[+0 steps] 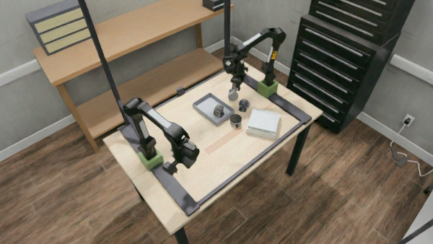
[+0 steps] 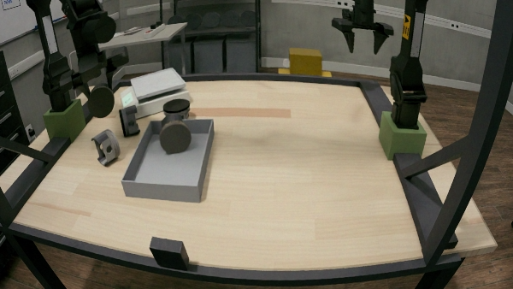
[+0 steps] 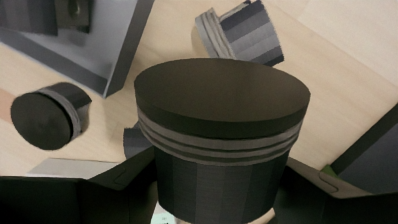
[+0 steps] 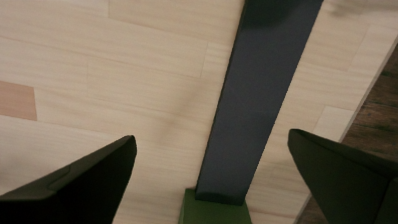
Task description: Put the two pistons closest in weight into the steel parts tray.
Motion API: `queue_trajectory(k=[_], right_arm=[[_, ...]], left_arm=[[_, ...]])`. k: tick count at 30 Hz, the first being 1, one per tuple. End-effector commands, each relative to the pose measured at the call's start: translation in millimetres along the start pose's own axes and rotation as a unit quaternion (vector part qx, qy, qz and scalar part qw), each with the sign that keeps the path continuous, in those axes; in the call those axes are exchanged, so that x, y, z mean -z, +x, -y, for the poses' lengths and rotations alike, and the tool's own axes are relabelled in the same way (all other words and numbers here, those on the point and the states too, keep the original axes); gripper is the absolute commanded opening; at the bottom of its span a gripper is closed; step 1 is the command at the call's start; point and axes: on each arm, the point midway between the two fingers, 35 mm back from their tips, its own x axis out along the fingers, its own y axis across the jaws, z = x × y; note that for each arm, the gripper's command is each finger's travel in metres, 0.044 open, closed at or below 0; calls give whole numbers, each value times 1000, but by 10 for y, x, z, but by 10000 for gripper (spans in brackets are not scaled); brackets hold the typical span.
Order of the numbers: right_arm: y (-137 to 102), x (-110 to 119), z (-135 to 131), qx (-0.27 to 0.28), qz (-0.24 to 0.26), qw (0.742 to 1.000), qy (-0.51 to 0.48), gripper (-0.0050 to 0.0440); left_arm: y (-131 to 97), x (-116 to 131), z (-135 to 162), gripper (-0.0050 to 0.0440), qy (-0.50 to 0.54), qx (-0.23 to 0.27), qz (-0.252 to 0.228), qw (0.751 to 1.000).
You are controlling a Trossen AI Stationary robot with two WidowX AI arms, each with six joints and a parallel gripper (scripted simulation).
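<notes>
My left gripper (image 2: 97, 87) (image 3: 213, 152) is shut on a dark-crowned piston (image 2: 101, 101) (image 3: 222, 97), held in the air on the left arm's side of the tray. The grey steel tray (image 1: 203, 115) (image 2: 162, 191) (image 3: 127, 50) holds one piston (image 1: 219, 111) (image 2: 175, 137) (image 3: 72, 15). Outside it, an upright piston (image 1: 235, 120) (image 2: 176, 109) (image 3: 42, 120) stands at a corner, a second piston (image 1: 244, 105) (image 2: 129, 120) (image 3: 135, 143) lies near the scale, and a third piston (image 1: 232, 94) (image 2: 107, 147) (image 3: 252, 37) lies on its side. My right gripper (image 2: 363, 49) (image 4: 211, 139) is open and empty.
A white scale (image 1: 263, 123) (image 2: 158, 84) (image 3: 75, 167) stands close to the upright piston. The dark frame (image 4: 250, 100) runs around the table's edge. A small black block (image 1: 180, 91) (image 2: 168, 253) sits on the frame's long side beyond the tray.
</notes>
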Motion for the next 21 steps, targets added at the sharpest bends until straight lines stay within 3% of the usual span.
queue_trajectory(k=[1, 13, 21], right_arm=[[-85, -55, -11, -1, 17, 1000, -3, 400], [-85, -55, -11, -1, 17, 1000, -3, 400], [-85, -55, -11, -1, 17, 1000, -3, 400]], left_arm=[[-61, 164, -142, 158, -58, -4, 10, 998], [-90, 563, -459, 158, -189, 3, 12, 982], [-41, 907, -671, 158, -292, 20, 2, 956]])
